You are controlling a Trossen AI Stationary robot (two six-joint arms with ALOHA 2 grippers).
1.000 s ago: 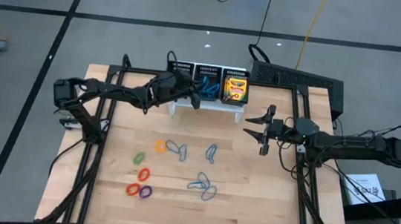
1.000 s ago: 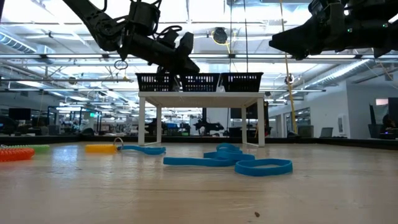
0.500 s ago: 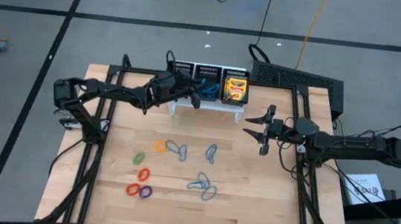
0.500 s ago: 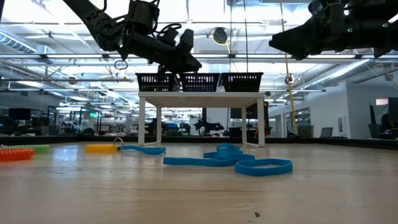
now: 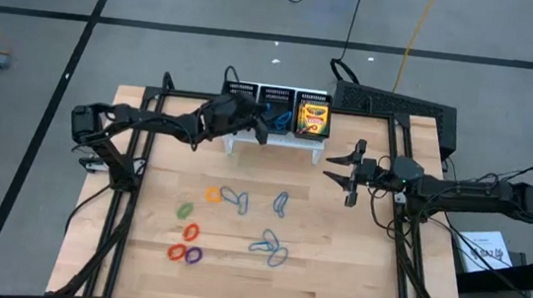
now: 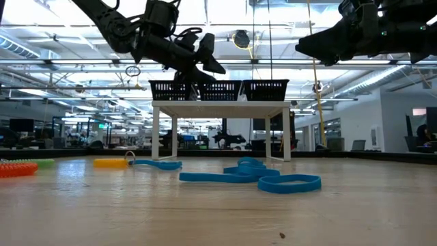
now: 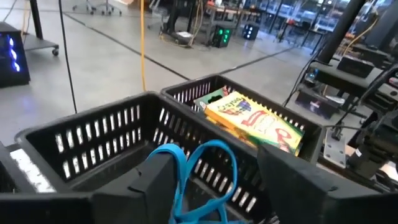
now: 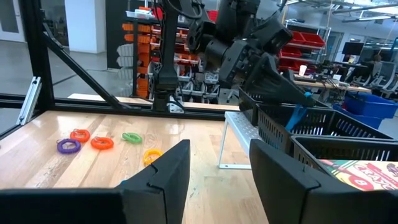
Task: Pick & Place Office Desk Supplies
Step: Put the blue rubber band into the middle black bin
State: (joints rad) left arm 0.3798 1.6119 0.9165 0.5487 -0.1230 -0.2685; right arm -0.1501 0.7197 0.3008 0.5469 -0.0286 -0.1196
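Note:
A black mesh organiser (image 5: 274,98) stands on a small white stand (image 5: 276,138) at the table's far edge. A yellow-and-green crayon box (image 5: 313,116) is in its right compartment. My left gripper (image 5: 260,127) is open over the middle compartment, with a thin blue loop (image 7: 214,144) between its spread fingers, reaching down into that compartment. Blue loops (image 5: 271,249) and small orange (image 5: 212,194), green (image 5: 185,210), red (image 5: 176,252) and purple (image 5: 194,255) loops lie flat on the table. My right gripper (image 5: 347,173) hovers open at the right, with nothing in it. My left gripper comes level from the table's left with its fingers apart. The blue loop's upper bends (image 7: 180,163) stand close beside one finger (image 7: 158,180). I cannot tell whether that finger touches the loop. The loop's lower part is down inside the middle compartment.
The organiser's left compartment (image 5: 241,93) is beside the left gripper. Black frame rails (image 5: 400,223) run along both sides of the wooden table. There is bare wood along the near edge (image 5: 331,295) and between the loops and the right gripper.
My left gripper has opened its fingers over the middle compartment and stayed in place. The blue loop it was shut on now stands loose between the spread fingers. The right arm has kept still.

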